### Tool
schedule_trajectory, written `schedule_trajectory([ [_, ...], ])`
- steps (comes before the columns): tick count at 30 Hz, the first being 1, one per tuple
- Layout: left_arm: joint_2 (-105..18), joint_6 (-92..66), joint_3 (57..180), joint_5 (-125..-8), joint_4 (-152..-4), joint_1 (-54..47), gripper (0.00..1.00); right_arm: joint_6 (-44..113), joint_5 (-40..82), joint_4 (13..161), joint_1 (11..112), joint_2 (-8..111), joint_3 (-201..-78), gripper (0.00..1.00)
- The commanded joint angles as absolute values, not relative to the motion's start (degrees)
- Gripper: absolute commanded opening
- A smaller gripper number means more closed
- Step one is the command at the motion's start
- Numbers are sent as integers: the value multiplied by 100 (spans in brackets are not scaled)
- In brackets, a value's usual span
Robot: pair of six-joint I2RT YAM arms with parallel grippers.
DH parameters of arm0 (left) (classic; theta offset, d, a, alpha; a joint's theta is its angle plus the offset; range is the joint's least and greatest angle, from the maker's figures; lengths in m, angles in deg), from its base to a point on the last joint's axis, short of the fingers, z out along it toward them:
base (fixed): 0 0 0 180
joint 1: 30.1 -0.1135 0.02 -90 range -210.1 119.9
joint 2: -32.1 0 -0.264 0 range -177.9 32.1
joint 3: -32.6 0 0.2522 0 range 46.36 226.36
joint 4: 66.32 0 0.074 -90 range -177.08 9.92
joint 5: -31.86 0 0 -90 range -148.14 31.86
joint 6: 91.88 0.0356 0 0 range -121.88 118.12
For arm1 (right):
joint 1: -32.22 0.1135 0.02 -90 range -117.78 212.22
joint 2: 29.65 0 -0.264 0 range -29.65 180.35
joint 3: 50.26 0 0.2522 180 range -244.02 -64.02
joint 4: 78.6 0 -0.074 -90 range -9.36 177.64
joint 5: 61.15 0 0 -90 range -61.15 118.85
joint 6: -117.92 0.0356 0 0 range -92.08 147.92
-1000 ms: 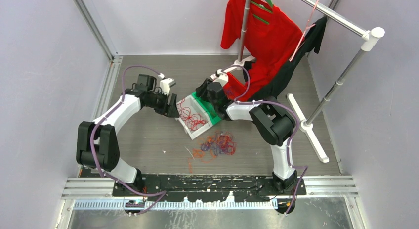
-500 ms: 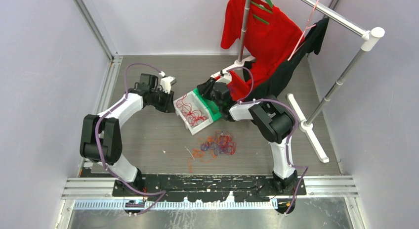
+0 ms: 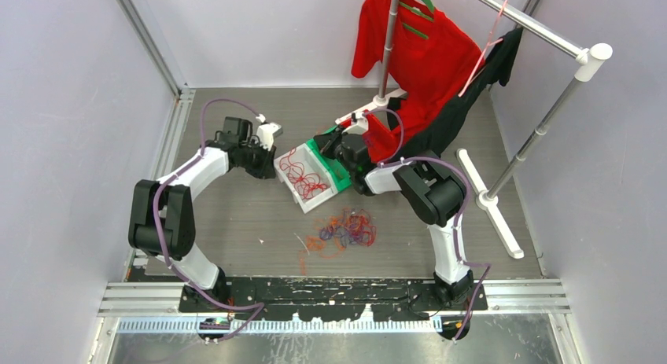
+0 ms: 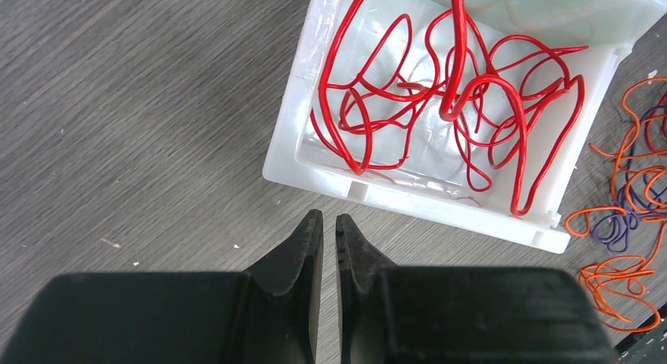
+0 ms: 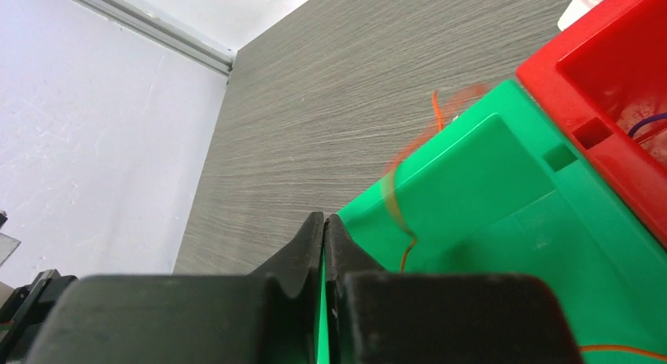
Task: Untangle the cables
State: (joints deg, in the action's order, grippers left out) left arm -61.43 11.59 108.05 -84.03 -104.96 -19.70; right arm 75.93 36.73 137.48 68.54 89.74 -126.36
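Tabletop (image 4: 141,104): matt grey wood-grain surface with fine streaks. White bin (image 4: 440,203): smooth, glossy, slightly translucent plastic. Green bin (image 5: 503,191) and red bin (image 5: 621,65): smooth opaque plastic, mild sheen. Red cables (image 4: 472,89): glossy coated wire. Jaws: matt black plastic. Far right, rail (image 3: 535,26): bright metal tube. Red garment (image 3: 425,57): soft matt cloth.
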Motion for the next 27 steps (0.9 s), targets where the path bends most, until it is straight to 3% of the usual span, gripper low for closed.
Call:
schedule_trajectory([
  [1, -6154, 1317, 11027, -8312, -10360, -1956, 12, 7579, 3735, 14142, 6866, 8744, -12600, 3],
  [11, -6344, 1356, 11205, -8135, -10311, -2055, 8, 7267, 3981, 13304, 6844, 8173, -12533, 1],
  [12, -6373, 1363, 11217, -8134, -10312, -2084, 7, 7141, 4055, 12952, 6837, 8050, -12587, 3],
  [14, -6402, 1376, 11262, -8147, -10311, -2132, 7, 6992, 4360, 12526, 6839, 7867, -12586, 33],
  [17, -6420, 1385, 11291, -8205, -10307, -2182, 6, 6872, 4466, 12308, 6796, 7844, -12640, 48],
  [27, -6389, 1350, 11330, -8501, -10350, -2195, 5, 6881, 4263, 10889, 6665, 8283, -13600, 53],
])
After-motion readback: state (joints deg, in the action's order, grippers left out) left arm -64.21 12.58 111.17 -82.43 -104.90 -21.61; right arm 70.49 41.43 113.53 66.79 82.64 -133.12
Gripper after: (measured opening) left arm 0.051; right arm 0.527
